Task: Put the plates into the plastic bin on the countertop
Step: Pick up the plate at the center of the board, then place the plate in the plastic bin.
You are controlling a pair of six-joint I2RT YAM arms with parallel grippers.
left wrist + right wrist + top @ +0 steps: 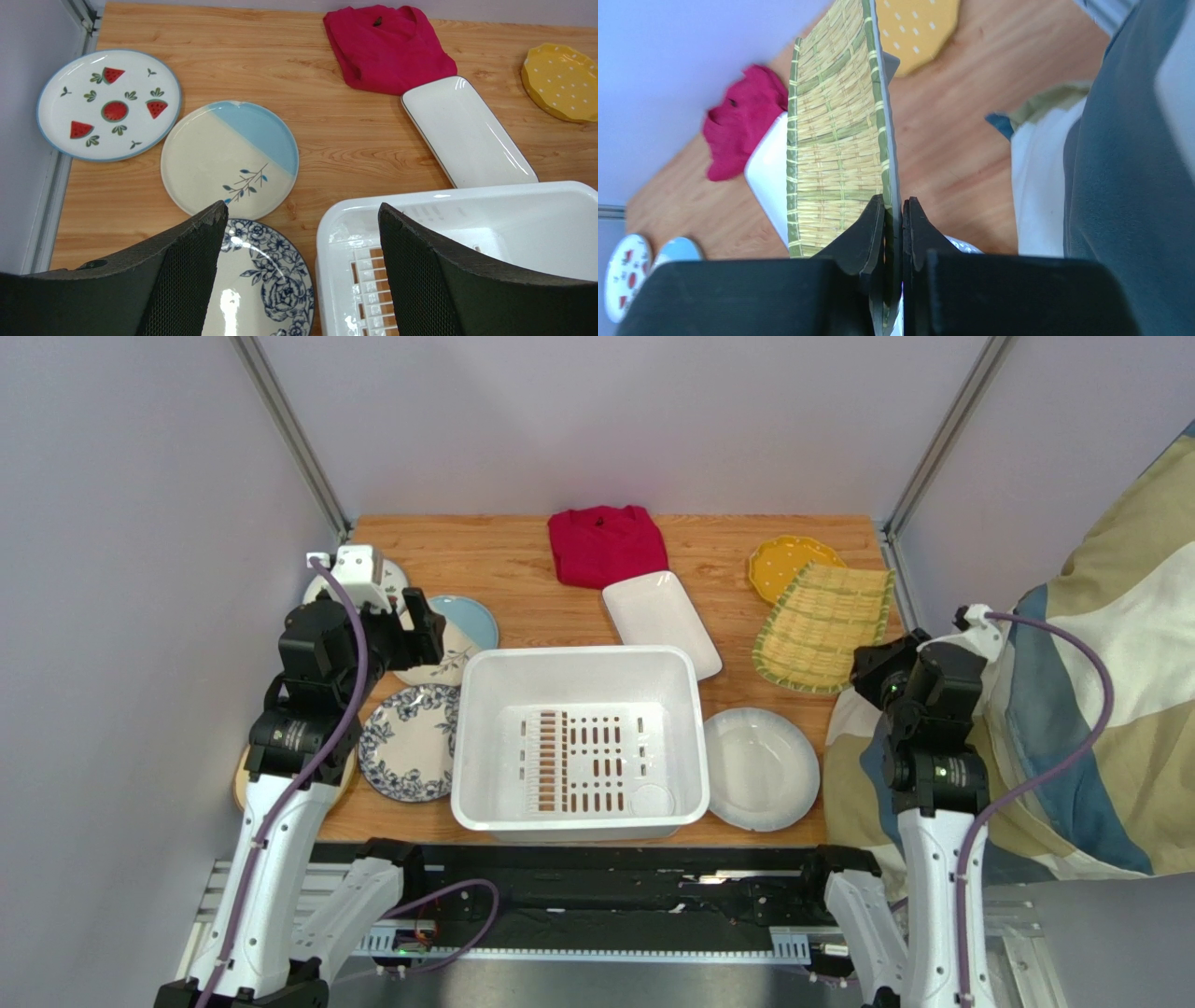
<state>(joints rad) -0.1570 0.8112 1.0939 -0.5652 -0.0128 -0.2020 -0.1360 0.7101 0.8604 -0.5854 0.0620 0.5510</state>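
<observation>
The white plastic bin [477, 756] sits empty at the middle of the countertop [491, 560]; its rim shows in the left wrist view [337, 217]. My right gripper [877, 667] is shut on the rim of the greenish woven-look plate [825, 626], clamped edge-on between the fingers [894, 210] with its face [836, 140] tilted. My left gripper [410, 637] is open and empty [302, 217], above the gap between the blue floral plate [274, 280] and the bin. Nearby lie the cream-and-blue plate [224, 161], watermelon-print plate [109, 105], white rectangular plate [662, 623], yellow scalloped plate [786, 560] and white round plate [760, 767].
A folded red cloth [606, 543] lies at the back, touching the rectangular plate's far end. Patterned fabric [1094, 700] bulges in beside the right arm. Grey walls close in the left, back and right sides.
</observation>
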